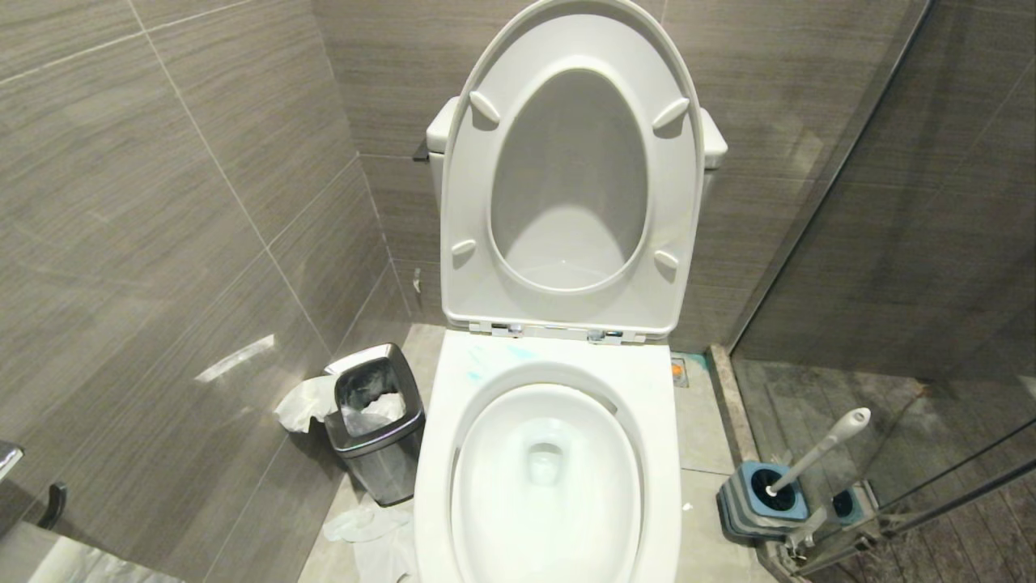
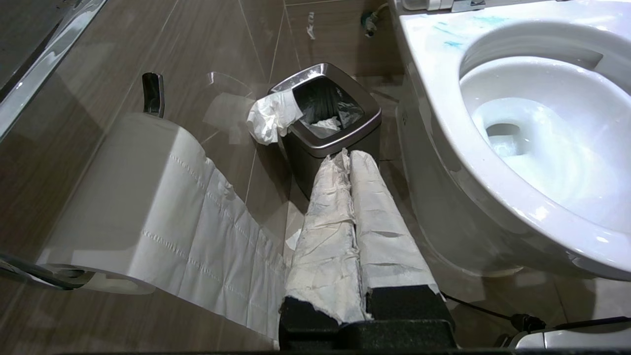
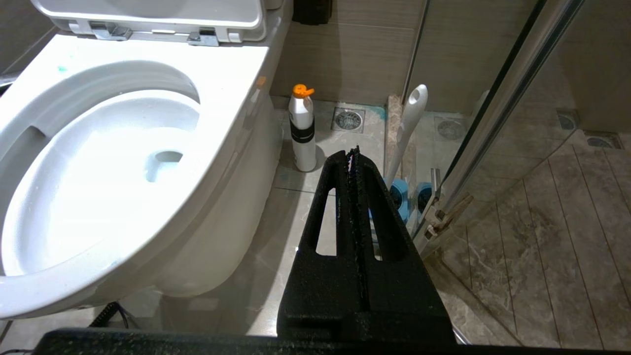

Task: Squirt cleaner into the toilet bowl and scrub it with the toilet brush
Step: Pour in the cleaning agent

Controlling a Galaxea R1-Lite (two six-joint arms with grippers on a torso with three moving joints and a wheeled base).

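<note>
The white toilet bowl stands in the middle with seat and lid raised. Turquoise cleaner is smeared on its back rim, and shows again as cleaner in the left wrist view. The toilet brush leans in its blue holder on the floor to the bowl's right. A white bottle with an orange cap stands between bowl and brush. My left gripper, its fingers wrapped in white paper, is shut and empty beside the bowl's left flank. My right gripper is shut and empty, low on the right.
A steel-rimmed waste bin with tissue spilling over it stands left of the bowl, with more tissue on the floor. A toilet paper roll hangs on the left wall. A glass shower partition closes the right side behind the brush.
</note>
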